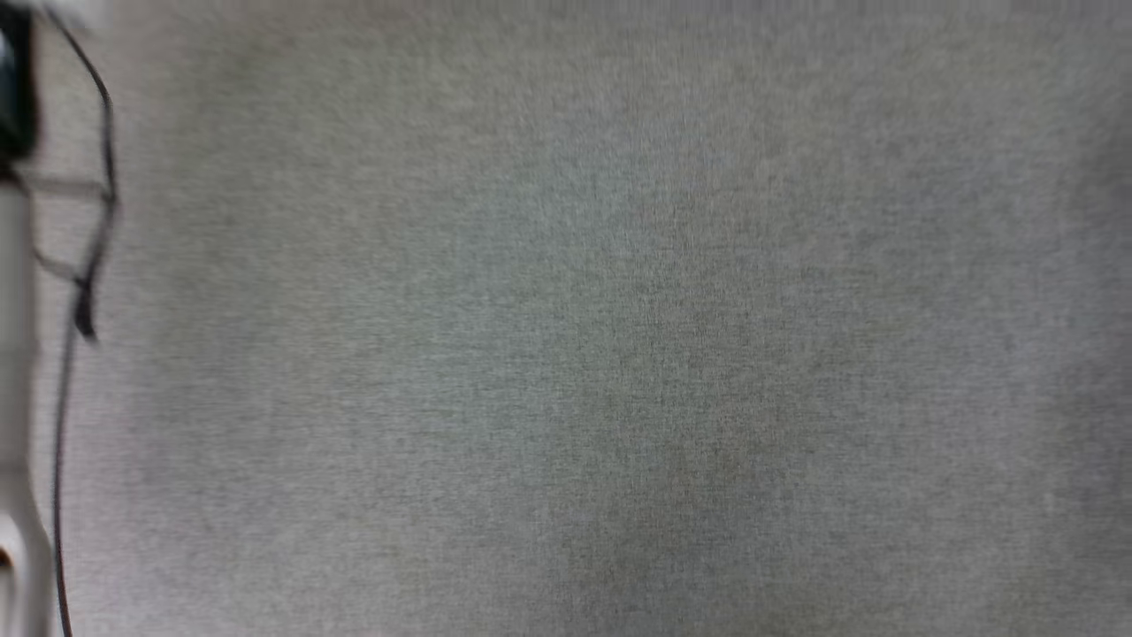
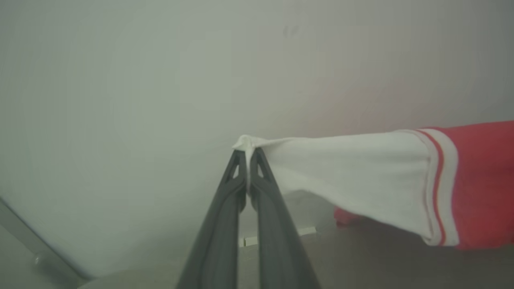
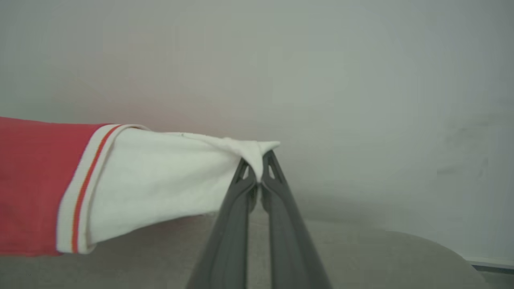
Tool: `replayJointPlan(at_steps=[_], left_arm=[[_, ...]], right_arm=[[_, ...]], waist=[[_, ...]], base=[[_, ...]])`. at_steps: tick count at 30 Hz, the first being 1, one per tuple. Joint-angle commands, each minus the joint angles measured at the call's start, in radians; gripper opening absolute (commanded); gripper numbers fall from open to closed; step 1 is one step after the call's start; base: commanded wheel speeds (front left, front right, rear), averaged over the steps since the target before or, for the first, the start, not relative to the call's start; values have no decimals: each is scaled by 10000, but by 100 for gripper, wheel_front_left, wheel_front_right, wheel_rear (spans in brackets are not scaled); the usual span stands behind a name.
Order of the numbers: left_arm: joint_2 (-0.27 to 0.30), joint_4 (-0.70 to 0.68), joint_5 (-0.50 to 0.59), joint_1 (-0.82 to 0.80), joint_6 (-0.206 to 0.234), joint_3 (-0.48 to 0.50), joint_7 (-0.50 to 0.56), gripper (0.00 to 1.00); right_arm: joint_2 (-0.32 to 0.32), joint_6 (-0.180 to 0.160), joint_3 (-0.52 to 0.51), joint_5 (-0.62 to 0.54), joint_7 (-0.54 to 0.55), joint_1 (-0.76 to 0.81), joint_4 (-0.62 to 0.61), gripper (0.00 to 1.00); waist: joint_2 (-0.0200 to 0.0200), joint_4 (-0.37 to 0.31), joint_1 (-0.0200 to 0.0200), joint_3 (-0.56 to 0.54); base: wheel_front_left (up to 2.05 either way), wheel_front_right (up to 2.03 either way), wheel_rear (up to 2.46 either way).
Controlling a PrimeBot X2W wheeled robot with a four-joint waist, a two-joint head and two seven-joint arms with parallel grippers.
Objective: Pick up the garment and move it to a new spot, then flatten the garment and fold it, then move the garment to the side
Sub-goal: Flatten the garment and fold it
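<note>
Left wrist view: left hand (image 2: 249, 154) is clenching the tip of a white sleeve (image 2: 341, 172). The cloth is bunching between the jaws. From there the garment (image 2: 486, 180) is running off to that view's right, white first, then striped trim, then the red body.

Right wrist view, mirror case: right hand (image 3: 259, 162) is pinching the other sleeve (image 3: 160, 172) at its tip. The red body is stretching away to that view's left.

So the garment is hanging in the air between the two hands, long axis sleeve to sleeve. Each hand is sitting at one end, neither nearer than the other. The red body is sagging toward the table (image 3: 361, 257). I cannot tell whether the hem is touching it.

Head view, blurred: the grey table is running from edge to edge. A pale forearm (image 1: 13, 354) and a dark cable (image 1: 97, 221) are showing at the left edge.

Judgement: the carry step is under way and laying down is coming next. That calls for both hands lowering together with the span taut, so that the body is landing flat. Nothing on the visible table is standing in the way. The loose cable could be snagging cloth.
</note>
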Motion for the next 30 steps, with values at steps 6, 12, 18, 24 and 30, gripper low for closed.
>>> replayJointPlan(at_steps=[6,12,18,24,30], left_arm=[[76,484,-175,2904,14,-138,-344,0],[120,531,-217,5341,44,-474,-241,0],[204,108,-207,7108,211,-770,125,0],[550,-495,-576,9020,56,-965,1032,0],[947,-1594,-968,10758,142,-959,1812,0]], right_arm=[[-270,-14,158,866,344,2829,312,0],[-551,-16,256,1782,970,4974,265,0],[-691,-16,245,2484,1593,6634,-100,0],[-577,-16,84,3389,2638,8496,-835,0],[-696,-16,-265,3701,3265,10137,-1558,0]], waist=[[0,86,-2,-1781],[0,68,-2,-2996],[0,20,-2,-3827],[0,-101,-2,-4621],[0,-210,-2,-5187]], base=[[0,0,0],[0,0,0],[0,0,0],[0,0,0],[0,0,0]])
